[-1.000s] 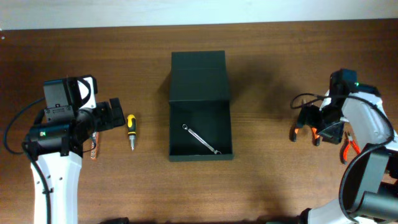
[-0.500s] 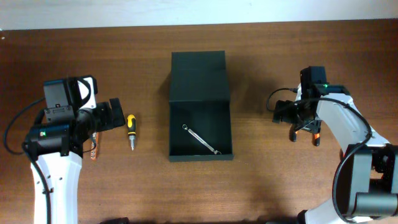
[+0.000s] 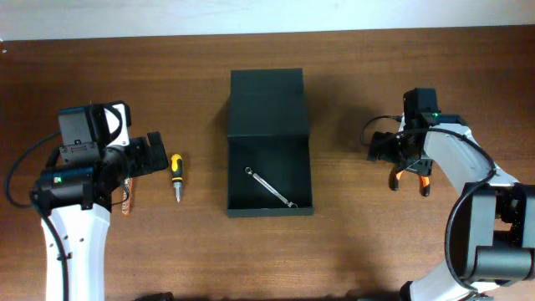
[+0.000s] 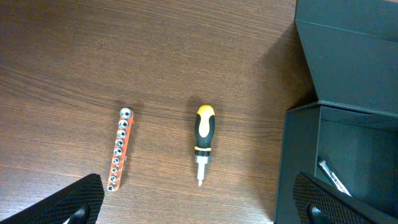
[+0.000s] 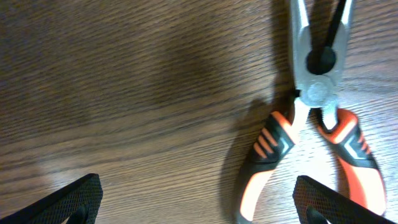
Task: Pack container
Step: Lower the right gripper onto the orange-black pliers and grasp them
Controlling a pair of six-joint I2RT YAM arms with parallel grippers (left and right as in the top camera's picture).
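The container (image 3: 269, 109) is a dark green-black box at the table's middle, open, with its flap lid laid back on the far side. A silver wrench (image 3: 270, 186) lies inside. The container's left wall also shows in the left wrist view (image 4: 298, 162). My left gripper (image 3: 155, 155) is open and empty, above a yellow-and-black screwdriver (image 4: 204, 140) and an orange bit holder (image 4: 118, 149). My right gripper (image 3: 381, 150) is open and empty, low over orange-handled pliers (image 5: 317, 118), one of whose handles lies between its fingers (image 5: 199, 202), near the right one.
The screwdriver (image 3: 176, 176) lies left of the container, with the bit holder (image 3: 127, 198) partly under the left arm. The pliers (image 3: 395, 178) lie to the container's right. Bare wooden table surrounds them.
My right arm has moved a little left over the orange pliers, and has hardly shifted in the last half second. The left arm has not moved.
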